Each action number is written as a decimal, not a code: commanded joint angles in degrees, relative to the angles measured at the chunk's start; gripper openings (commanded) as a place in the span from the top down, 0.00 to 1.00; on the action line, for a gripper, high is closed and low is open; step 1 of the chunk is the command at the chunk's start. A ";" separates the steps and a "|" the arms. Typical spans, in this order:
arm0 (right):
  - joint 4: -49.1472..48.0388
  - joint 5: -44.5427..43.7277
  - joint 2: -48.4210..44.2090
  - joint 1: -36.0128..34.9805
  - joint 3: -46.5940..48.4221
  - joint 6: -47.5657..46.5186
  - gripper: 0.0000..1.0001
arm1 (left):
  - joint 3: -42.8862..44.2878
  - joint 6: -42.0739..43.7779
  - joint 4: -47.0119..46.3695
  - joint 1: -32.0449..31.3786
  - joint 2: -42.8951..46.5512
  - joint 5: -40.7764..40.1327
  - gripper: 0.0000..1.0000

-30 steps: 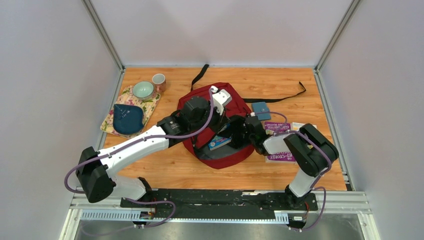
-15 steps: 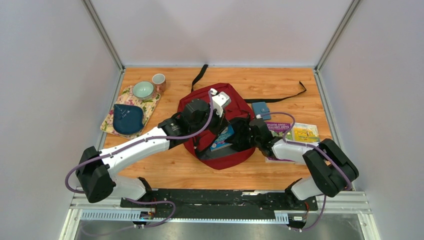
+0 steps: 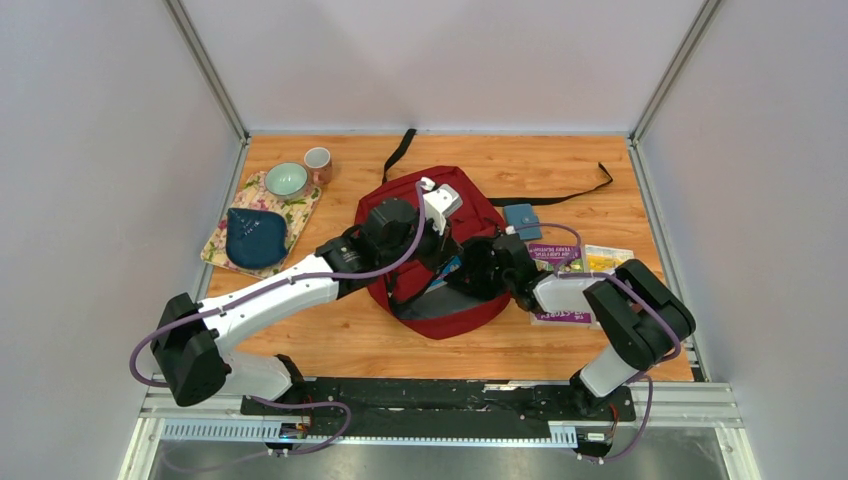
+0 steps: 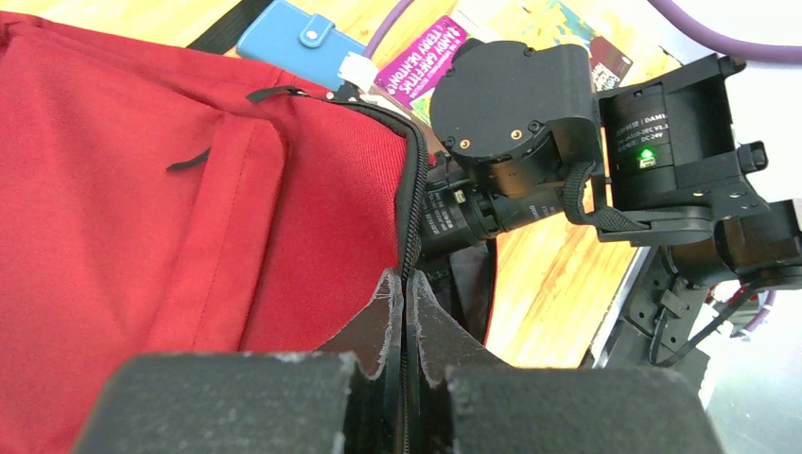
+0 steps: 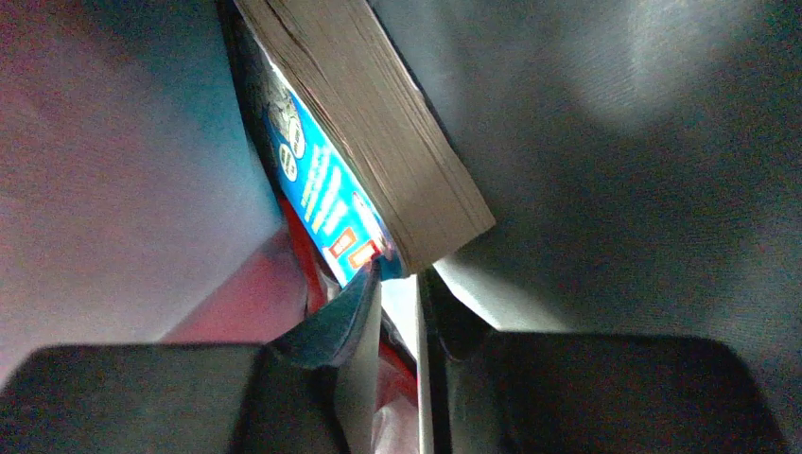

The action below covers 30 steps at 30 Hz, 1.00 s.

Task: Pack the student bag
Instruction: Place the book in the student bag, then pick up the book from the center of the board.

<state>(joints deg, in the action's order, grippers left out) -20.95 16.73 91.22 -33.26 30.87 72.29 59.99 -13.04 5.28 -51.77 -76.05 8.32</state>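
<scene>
With the student bag (image 3: 478, 208) lying mid-table, the left gripper (image 4: 405, 293) clamps its zipper edge, holding the mouth open, and the right gripper (image 5: 397, 293), grip unclear, sits inside at a paperback book (image 5: 378, 142), while the blue wallet (image 3: 521, 220) and a purple book (image 3: 556, 254) lie outside, unpacked.

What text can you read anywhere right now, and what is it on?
"ANDY GRIFFITHS" and "TERRY DENTON": purple book cover.
"DAMIA" (cut off) and "24V": label on the right arm.
Blue book inside the bag: print too blurred to read.
Little else is legible.
</scene>
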 commanded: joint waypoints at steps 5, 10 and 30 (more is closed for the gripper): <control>-12.08 -11.45 2.12 -0.41 1.39 10.03 0.80 | 0.48 -2.08 -2.90 -0.44 1.87 4.25 1.00; -15.35 -16.20 2.65 -0.93 0.42 13.22 0.78 | -1.27 -3.40 -5.01 -0.44 3.19 3.72 1.00; 24.25 -14.53 -33.98 -0.41 -2.22 -13.57 0.54 | -5.13 -2.52 -2.91 -0.35 5.74 -1.37 1.00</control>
<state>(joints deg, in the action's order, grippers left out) -14.66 3.95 65.49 -33.93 27.81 68.66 55.70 -16.14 3.57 -51.77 -72.71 7.84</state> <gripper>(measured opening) 0.459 0.010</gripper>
